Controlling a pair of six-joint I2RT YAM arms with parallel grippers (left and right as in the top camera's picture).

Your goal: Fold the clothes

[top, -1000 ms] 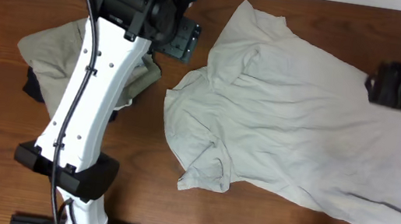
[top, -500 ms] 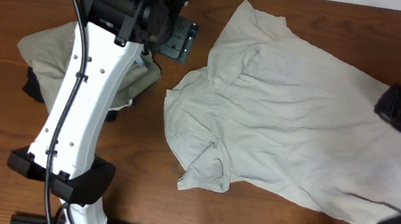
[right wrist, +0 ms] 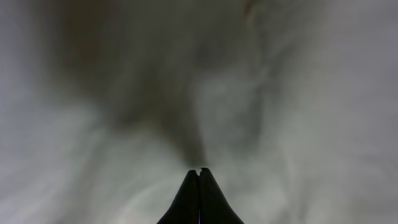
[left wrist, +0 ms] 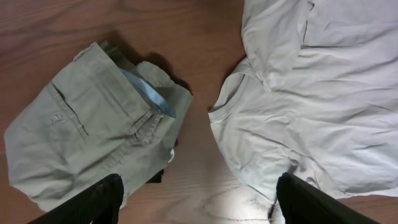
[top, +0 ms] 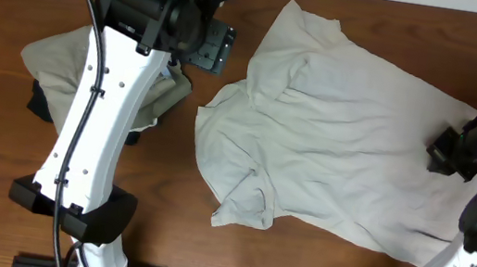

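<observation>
A large pale cream-white shirt (top: 350,140) lies spread and wrinkled across the middle and right of the table. It also shows in the left wrist view (left wrist: 323,112). It fills the right wrist view (right wrist: 93,124). My right gripper (top: 451,152) is down on the shirt's right part, and its fingers (right wrist: 199,171) are shut, with fabric puckered at the tips. My left gripper (left wrist: 199,202) is open and empty, high above the bare wood between the shirt and a khaki-tan garment (left wrist: 81,137). That garment lies folded at the left (top: 57,57).
A dark garment (top: 37,103) peeks out from under the khaki one. The left arm's white links (top: 95,123) cross over the left of the table. The table's far edge runs along the top of the overhead view.
My right arm has come in from the far right edge and dropped onto the shirt's right part. My left arm shifted slightly left early on, then stayed still.
</observation>
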